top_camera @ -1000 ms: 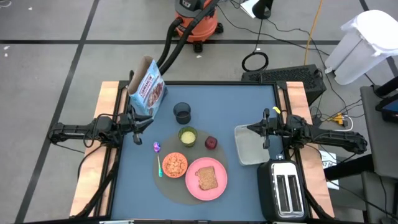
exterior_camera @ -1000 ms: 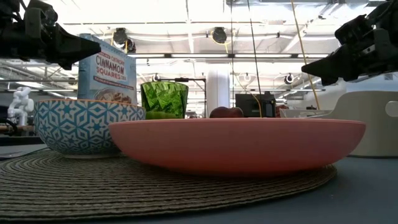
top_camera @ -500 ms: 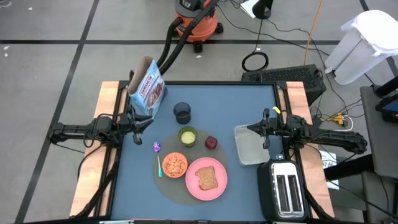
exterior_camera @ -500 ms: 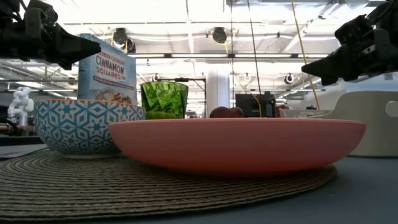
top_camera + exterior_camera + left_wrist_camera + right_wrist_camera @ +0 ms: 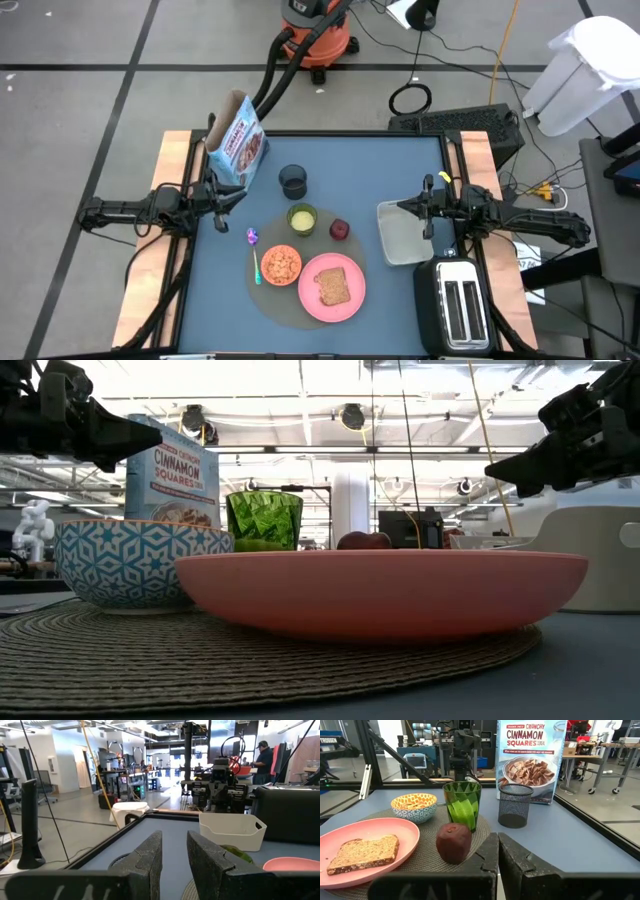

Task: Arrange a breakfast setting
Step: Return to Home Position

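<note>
A grey floor (image 5: 70, 35) is spreading out, with dark lines (image 5: 100, 67) crossing it. An orange shop vacuum (image 5: 318, 35) is standing there, cables (image 5: 410, 98) are coiling nearby, and a white bin (image 5: 585, 70) is sitting aside. Ceiling lights (image 5: 300, 375) are glowing overhead, and a person (image 5: 263, 757) is standing far off.

pink plate (image 5: 380, 595) in front, on round grey mat (image 5: 250, 660) | blue-patterned small bowl (image 5: 135, 565) on the mat at its left | behind: green cup (image 5: 265, 520), dark red fruit (image 5: 365, 541), cereal box (image 5: 175, 475) | left gripper (image 5: 112, 442) high at left, right gripper (image 5: 505, 468) high at right
</note>
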{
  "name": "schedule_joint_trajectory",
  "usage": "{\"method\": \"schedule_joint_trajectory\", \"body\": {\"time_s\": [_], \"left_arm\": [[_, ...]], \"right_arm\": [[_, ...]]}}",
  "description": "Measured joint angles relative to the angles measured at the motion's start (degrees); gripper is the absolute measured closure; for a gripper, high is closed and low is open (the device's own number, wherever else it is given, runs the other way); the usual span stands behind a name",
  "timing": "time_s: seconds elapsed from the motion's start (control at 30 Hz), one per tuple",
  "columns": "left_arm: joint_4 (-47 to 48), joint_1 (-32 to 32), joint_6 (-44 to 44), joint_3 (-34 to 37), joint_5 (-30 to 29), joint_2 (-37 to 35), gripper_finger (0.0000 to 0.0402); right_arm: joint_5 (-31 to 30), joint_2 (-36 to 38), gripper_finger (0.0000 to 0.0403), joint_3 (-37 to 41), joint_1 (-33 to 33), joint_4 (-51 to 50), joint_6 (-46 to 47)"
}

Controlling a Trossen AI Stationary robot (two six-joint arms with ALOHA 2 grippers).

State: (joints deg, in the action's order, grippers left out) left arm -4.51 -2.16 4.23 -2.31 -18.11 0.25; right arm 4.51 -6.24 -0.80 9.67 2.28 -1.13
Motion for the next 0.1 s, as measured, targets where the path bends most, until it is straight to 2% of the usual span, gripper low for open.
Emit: {"method": "schedule_joint_trajectory", "body": {"time_s": [0.1], "left_arm": [[0.0, 0.0, 0.0, 0.0, 0.0, 0.0, 0.0305]], "right_arm": [[0.0, 0.0, 0.0403, 0.0, 0.0, 0.0, 0.0]]}}
